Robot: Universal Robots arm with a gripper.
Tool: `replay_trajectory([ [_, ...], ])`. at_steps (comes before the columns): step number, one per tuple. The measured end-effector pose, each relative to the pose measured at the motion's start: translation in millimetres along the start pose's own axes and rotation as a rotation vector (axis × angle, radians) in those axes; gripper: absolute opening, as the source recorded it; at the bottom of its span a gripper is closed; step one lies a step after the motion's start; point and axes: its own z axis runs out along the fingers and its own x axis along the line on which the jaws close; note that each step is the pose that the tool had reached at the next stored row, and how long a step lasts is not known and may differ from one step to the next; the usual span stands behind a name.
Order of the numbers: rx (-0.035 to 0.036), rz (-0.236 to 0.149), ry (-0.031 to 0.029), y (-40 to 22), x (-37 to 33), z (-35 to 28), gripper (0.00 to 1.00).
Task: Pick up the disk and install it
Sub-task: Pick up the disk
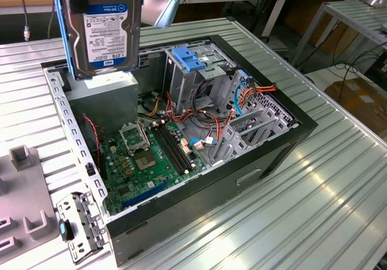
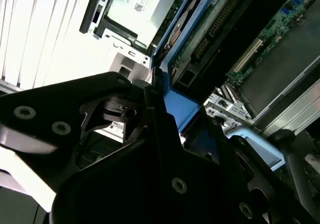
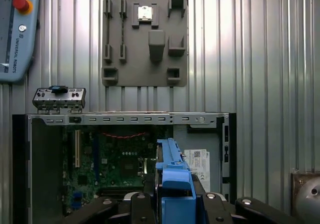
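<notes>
Two items sit on the ribbed table (image 1: 338,179) at the exterior view's left: a grey moulded fixture plate (image 1: 24,203) and, just beside the case corner, a metal bracket (image 1: 78,225) with a blue tab. Moving right, you see the disk (image 1: 104,31) upright, label facing the camera, held above the open computer case (image 1: 199,203). Further right lie the green motherboard (image 1: 148,155) and the drive cage (image 1: 196,77) with its blue latch. In the first wrist view your gripper (image 3: 175,199) is clamped on the disk's blue rail.
</notes>
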Motion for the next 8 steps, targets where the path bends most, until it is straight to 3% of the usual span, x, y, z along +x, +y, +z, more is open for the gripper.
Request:
replay_trajectory([
  [8,0.0001,0.000,0.0061,-35.7,1.5,1.4,0.37],
])
